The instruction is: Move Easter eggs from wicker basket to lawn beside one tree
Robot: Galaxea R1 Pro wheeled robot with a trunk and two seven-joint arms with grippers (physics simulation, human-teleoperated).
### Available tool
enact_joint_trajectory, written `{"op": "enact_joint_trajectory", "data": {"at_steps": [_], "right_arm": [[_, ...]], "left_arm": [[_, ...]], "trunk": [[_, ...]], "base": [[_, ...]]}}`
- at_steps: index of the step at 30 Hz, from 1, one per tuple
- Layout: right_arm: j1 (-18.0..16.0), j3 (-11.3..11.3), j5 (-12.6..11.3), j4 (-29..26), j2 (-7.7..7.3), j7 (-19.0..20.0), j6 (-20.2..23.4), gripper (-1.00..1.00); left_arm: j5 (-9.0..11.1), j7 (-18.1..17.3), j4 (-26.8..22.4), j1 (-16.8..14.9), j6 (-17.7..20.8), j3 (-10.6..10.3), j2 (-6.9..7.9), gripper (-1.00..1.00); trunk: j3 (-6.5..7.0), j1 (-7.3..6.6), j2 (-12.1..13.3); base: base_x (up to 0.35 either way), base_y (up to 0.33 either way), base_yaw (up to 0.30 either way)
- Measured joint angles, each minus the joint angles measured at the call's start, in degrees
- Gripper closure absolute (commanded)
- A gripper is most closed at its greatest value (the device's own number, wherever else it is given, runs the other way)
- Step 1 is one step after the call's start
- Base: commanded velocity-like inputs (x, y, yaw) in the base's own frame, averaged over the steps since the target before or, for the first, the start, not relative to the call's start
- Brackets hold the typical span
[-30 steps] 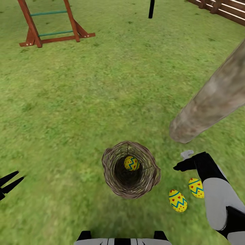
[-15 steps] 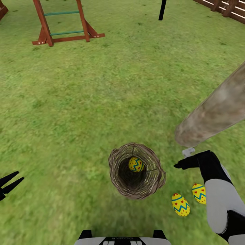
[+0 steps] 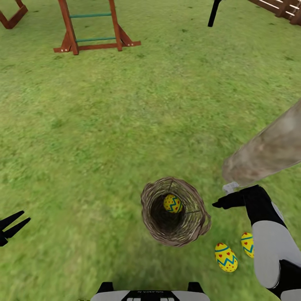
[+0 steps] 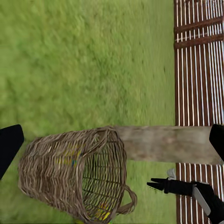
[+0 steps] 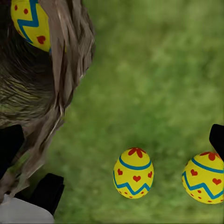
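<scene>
One yellow zigzag-banded egg (image 3: 172, 203) in brown wicker basket (image 3: 196, 221); two eggs (image 3: 226, 257) (image 3: 247, 244) on grass. Right gripper (image 3: 222, 204) parted; left gripper (image 3: 14, 223) parted, empty. View shifted; objects unmoved.

Right arm: enters the head view from the lower right, white forearm shell leading up into a black wrist section. Right gripper (image 3: 221, 204): black, pointing toward the robot's left, fingers drawn to a narrow tip with little visible gap; they are not fully closed. The same gripper (image 4: 156, 185) appears in the left wrist view as two slim black fingers with a gap between them on a black wrist. Left gripper (image 3: 12, 223): black, at the left edge of the head view, two thin fingers (image 3: 11, 218) spread apart in a shallow V, nothing between them. Base: white and black front edge at the bottom centre of the head view.
</scene>
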Motion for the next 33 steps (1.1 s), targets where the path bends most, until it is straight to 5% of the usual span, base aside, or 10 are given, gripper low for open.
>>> {"op": "enact_joint_trajectory", "data": {"at_steps": [13, 33], "right_arm": [[0.2, 0.0, 0.1, 0.1, 0.06, 0.3, 0.0, -1.0], [2.7, 0.5, 0.1, 0.7, 2.29, 0.2, 0.0, -1.0]], "left_arm": [[0.0, 0.0, 0.0, 0.0, 0.0, 0.0, -0.11, -1.0], [0.0, 0.0, 0.0, 0.0, -0.2, 0.0, -0.52, -1.0]], "trunk": [[2.33, -2.86, 5.2], [2.34, -2.86, 5.2]], "base": [[0.0, 0.0, 0.286], [0.0, 0.0, 0.241]]}}
